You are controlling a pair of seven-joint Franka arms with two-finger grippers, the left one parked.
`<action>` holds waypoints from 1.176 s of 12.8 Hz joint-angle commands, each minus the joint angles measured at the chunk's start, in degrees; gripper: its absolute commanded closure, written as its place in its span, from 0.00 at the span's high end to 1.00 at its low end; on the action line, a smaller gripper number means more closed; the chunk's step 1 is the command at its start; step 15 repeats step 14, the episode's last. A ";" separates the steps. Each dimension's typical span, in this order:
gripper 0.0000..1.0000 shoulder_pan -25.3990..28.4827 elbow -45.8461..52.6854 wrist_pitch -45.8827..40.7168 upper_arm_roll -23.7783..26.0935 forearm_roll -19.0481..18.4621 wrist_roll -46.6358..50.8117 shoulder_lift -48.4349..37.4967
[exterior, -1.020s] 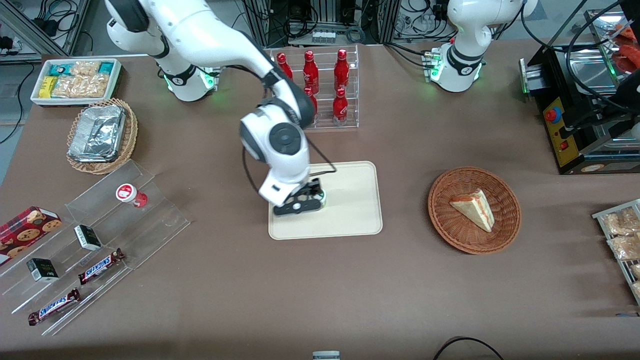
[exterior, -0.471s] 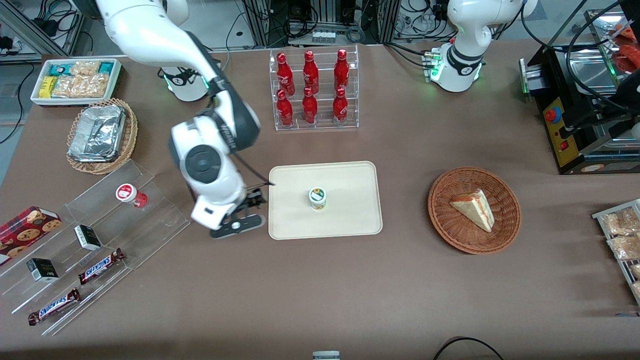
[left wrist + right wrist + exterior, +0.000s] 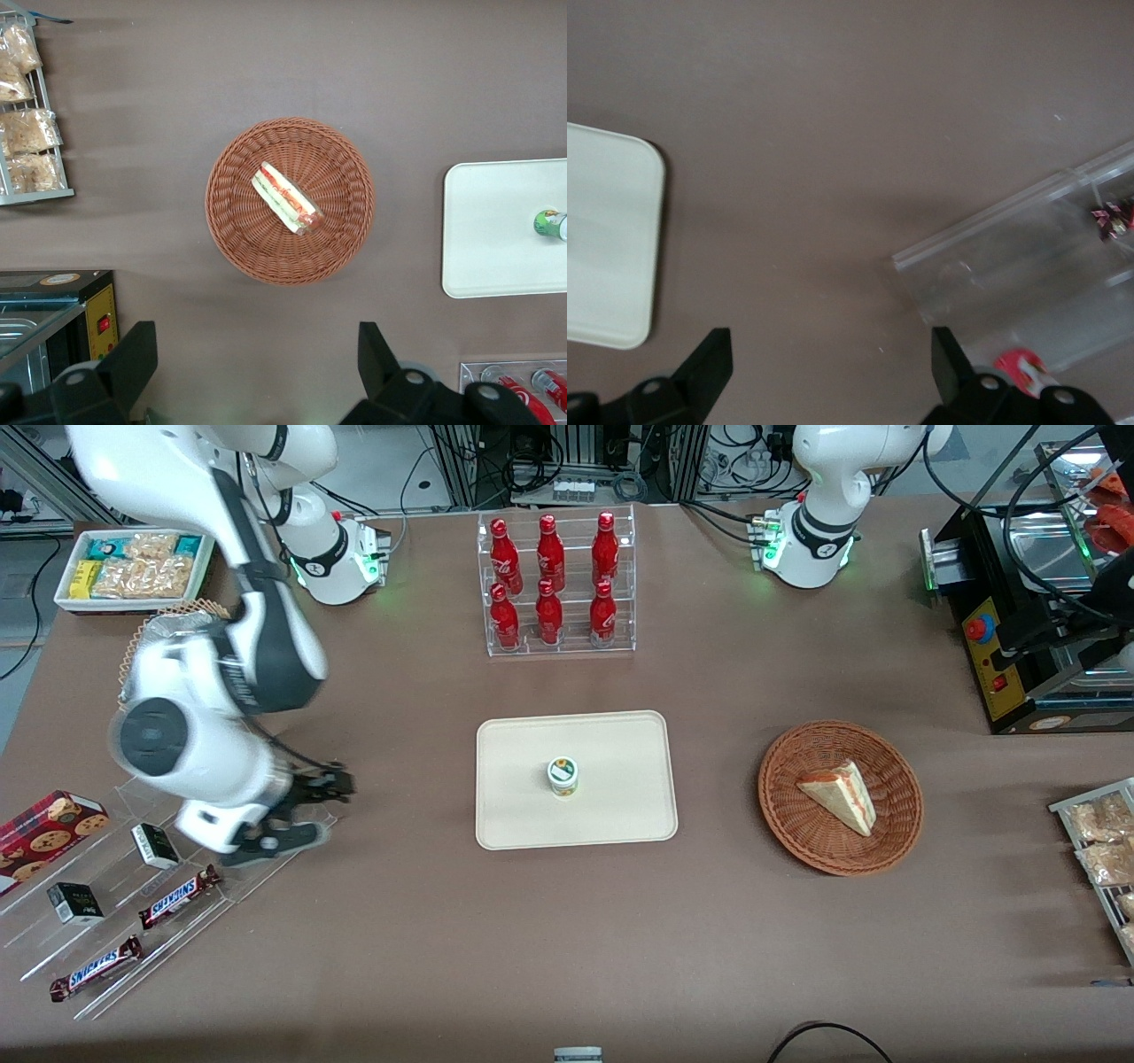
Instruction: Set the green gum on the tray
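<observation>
The green gum (image 3: pixel 563 776), a small white canister with a green base and a green-and-yellow lid label, stands upright near the middle of the cream tray (image 3: pixel 620 815). The tray's rounded corner shows in the right wrist view (image 3: pixel 620 266), and the gum and tray show in the left wrist view (image 3: pixel 551 223). My gripper (image 3: pixel 301 810) is open and empty, well off the tray toward the working arm's end of the table, above the clear acrylic rack (image 3: pixel 133 886). Its jaws stand wide apart over bare tablecloth (image 3: pixel 831 367).
The red-based canister (image 3: pixel 1021 365) stands on the acrylic rack beside my gripper. Snickers bars (image 3: pixel 177 896), small dark boxes and a cookie box (image 3: pixel 44 828) lie on the rack. A red-bottle stand (image 3: pixel 554 584), a foil-lined basket (image 3: pixel 177 664) and a wicker basket with a sandwich (image 3: pixel 840 797) are around.
My gripper stayed open and swung away from the green gum on the tray toward the working arm's end to above the acrylic rack. The gum stays upright.
</observation>
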 commanded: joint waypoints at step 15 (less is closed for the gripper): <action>1.00 -19.99 -3.93 -19.07 6.04 0.13 -0.30 -17.64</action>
